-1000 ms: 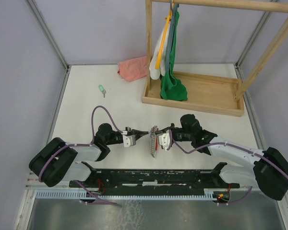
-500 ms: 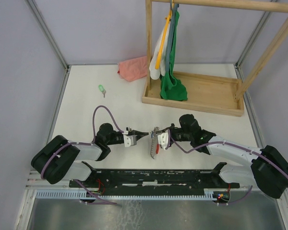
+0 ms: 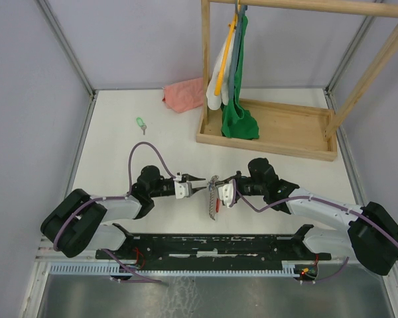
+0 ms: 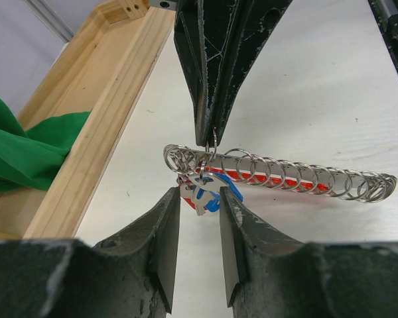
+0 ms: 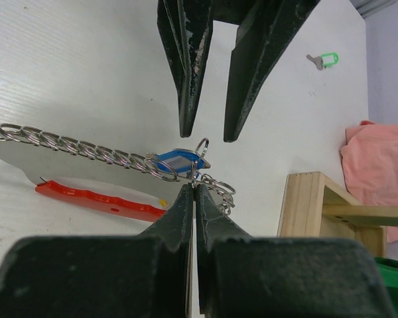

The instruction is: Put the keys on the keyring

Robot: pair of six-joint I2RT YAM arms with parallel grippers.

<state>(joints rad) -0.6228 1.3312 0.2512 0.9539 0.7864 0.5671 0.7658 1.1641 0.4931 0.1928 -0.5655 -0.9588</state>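
Both grippers meet tip to tip low over the white table. The right gripper is clenched tight, its jaws pinching a small ring at one end of the keyring — the silvery chain strip and its red strap trail off sideways from that grip. The left gripper stands partly open, jaws apart with a clear gap and nothing clamped between them. The blue key hangs at the held end of the keyring, just beyond that gap. The green key lies alone on the table, well apart toward the far left. A wooden tray at the far side holds a crumpled green cloth. A pink cloth lies just beside the tray's corner — outside it.
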